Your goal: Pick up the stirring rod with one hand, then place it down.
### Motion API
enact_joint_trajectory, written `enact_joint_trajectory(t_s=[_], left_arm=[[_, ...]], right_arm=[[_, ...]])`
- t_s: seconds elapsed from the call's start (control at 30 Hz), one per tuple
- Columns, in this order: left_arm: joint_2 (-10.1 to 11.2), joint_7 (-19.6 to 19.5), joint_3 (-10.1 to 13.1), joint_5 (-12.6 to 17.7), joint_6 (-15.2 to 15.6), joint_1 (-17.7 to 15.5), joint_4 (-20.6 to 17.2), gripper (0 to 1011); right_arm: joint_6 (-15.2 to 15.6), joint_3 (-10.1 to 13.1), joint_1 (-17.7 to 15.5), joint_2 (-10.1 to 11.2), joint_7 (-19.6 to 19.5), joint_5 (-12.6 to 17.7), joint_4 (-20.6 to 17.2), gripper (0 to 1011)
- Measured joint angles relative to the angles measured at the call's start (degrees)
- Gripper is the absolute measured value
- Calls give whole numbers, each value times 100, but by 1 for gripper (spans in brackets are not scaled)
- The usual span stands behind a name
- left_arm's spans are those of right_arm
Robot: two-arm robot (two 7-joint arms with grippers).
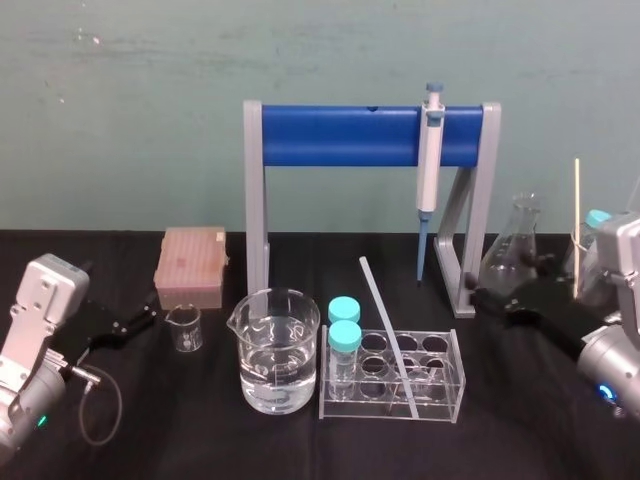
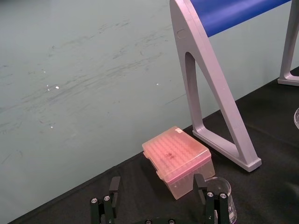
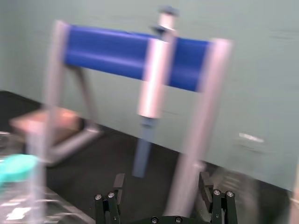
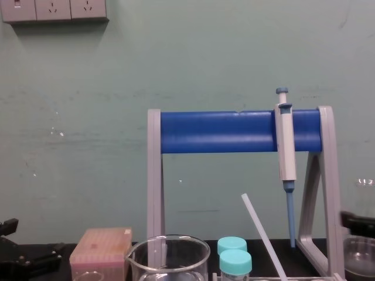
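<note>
Pencil-thin translucent glass stirring rod [image 1: 388,335]: probably light, slick, brittle; grip its raised upper half gently. Near the desk [image 1: 300,450] side edges, left pincer [image 2: 157,181] and right pincer [image 3: 161,177] gape empty.

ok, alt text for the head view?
The stirring rod leans slanted in a clear tube rack mid-table, next to a beaker of water. The left gripper and right gripper sit open at either side, holding nothing.
</note>
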Motion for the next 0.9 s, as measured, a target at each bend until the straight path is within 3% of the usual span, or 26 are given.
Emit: enact_joint_trajectory(t_s=[0.17, 0.33, 0.9], left_arm=[[0, 0, 0, 0, 0, 0, 0, 1000], [0, 0, 0, 0, 0, 0, 0, 1000], [0, 0, 0, 0, 0, 0, 0, 1000]], right_arm=[[311, 63, 0, -122, -609, -395, 186, 1003], [459, 63, 46, -193, -691, -521, 294, 1003], [420, 55, 41, -172, -670, -484, 269, 1003]])
